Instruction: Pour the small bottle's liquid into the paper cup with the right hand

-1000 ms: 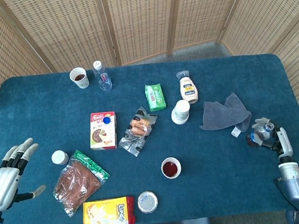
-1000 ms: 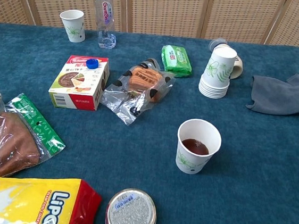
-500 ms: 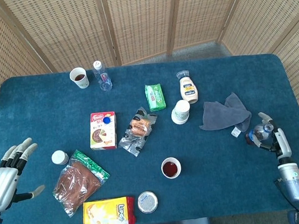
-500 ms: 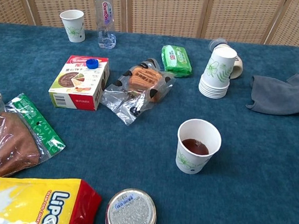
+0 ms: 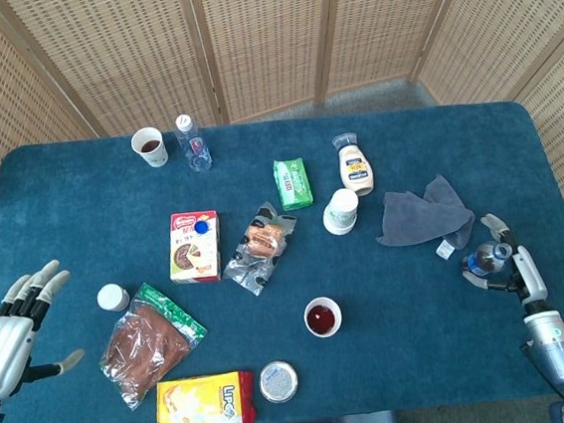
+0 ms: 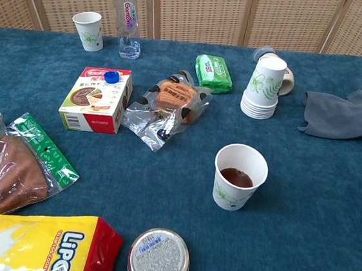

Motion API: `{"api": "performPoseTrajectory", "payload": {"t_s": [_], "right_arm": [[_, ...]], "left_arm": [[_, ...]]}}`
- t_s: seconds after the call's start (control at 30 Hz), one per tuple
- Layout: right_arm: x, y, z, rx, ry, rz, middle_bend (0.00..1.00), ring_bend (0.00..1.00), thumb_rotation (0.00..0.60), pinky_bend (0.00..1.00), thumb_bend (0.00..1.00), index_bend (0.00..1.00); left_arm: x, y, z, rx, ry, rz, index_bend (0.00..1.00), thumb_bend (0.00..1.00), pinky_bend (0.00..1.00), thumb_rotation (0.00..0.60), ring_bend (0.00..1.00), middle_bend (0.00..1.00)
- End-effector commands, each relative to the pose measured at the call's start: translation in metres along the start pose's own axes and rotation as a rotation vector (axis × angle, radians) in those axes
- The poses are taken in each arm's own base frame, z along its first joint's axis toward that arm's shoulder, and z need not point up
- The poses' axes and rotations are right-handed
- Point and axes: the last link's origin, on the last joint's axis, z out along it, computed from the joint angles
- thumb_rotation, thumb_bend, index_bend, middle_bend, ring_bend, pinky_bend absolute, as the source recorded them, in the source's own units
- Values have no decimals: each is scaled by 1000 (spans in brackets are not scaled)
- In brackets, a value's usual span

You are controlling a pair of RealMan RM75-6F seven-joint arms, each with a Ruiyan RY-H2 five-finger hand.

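The yellow Lipo snack pack and a round tin lie at the near edge of the blue counter, the tin at about 7 o'clock from the paper cup. That cup stands upright near the middle front, dark liquid in its bottom. At the counter's 4 o'clock edge, in the head view only, the right hand has its fingers loosely around the small bottle, which sits on the counter; whether they actually grip it I cannot tell. The left hand hovers at 8 o'clock, fingers spread and holding nothing. Further back come a grey cloth at 10 o'clock from the bottle, a stack of cups, a second cup and a water bottle
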Motion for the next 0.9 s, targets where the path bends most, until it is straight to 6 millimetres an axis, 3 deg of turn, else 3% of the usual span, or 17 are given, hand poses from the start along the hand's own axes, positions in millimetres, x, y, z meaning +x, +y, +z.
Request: {"api": "performPoseTrajectory", "payload": {"t_s": [0.03, 0.9], "right_arm": [[0, -1, 0, 2, -4, -8, 0, 0, 600, 0, 0, 0], [7, -33, -3, 107, -10, -92, 0, 0, 600, 0, 0, 0]], "left_arm": [[0, 0, 0, 0, 1, -1, 0, 150, 0, 600, 0, 0], [8, -3, -6, -20, 15, -34, 0, 150, 0, 600, 0, 0]]}}
